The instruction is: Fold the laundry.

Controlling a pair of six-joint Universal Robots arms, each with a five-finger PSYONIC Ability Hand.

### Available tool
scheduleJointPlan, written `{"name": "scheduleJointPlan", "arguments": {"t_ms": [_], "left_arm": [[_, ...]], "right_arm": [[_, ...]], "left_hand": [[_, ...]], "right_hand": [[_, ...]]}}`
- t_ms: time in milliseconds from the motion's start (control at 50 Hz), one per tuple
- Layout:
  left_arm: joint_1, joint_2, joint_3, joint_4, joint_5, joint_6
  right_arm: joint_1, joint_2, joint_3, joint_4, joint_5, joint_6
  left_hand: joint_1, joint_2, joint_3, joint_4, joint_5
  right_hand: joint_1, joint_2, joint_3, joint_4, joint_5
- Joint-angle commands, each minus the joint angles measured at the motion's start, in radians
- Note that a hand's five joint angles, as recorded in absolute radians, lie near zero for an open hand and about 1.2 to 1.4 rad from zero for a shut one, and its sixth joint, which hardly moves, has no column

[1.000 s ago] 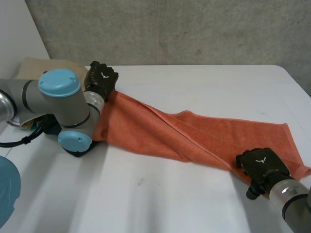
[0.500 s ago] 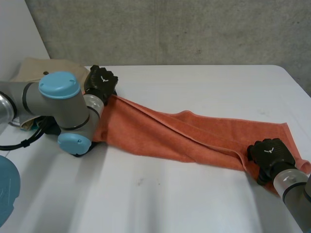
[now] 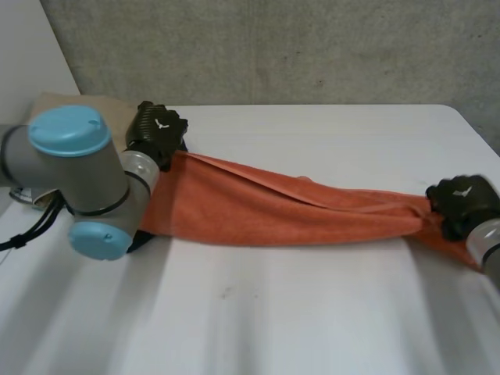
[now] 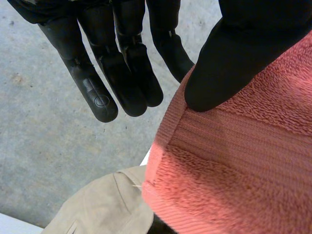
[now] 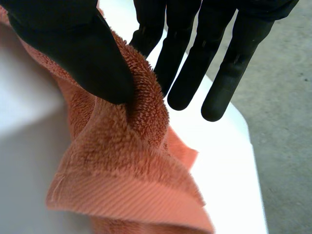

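Right hand (image 3: 462, 201) pulled outward, towel (image 3: 258, 211) now taut; it and left hand (image 3: 158, 129) pinch towel ends.

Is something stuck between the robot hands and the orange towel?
Nothing visible is. The left robot hand pinches one end of the towel, and the right robot hand pinches the other end. The towel is stretched between them.

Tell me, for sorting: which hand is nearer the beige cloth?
Left. The left hand is beside the beige cloth; the right hand grips the far end of the orange terry towel.
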Motion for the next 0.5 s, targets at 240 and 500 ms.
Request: {"name": "scheduleJointPlan", "arguments": {"t_ms": [240,500], "left_arm": [[0.014,0.503,-0.329,-0.272,0.018,-0.050],[0.024,0.201,-0.219,-0.249,0.085,-0.006]], "right_arm": [[-0.300,-0.223,-0.523,0.967,-0.293,-0.241],[-0.308,0.055,-0.571,0.978,-0.289,-0.298]], "left_hand": [[0.249,0.197,0.201,0.195,0.226],[0.249,0.197,0.201,0.195,0.226]], "right_hand": [[0.318,0.222,0.213,0.202,0.217],[0.318,0.222,0.213,0.202,0.217]]}}
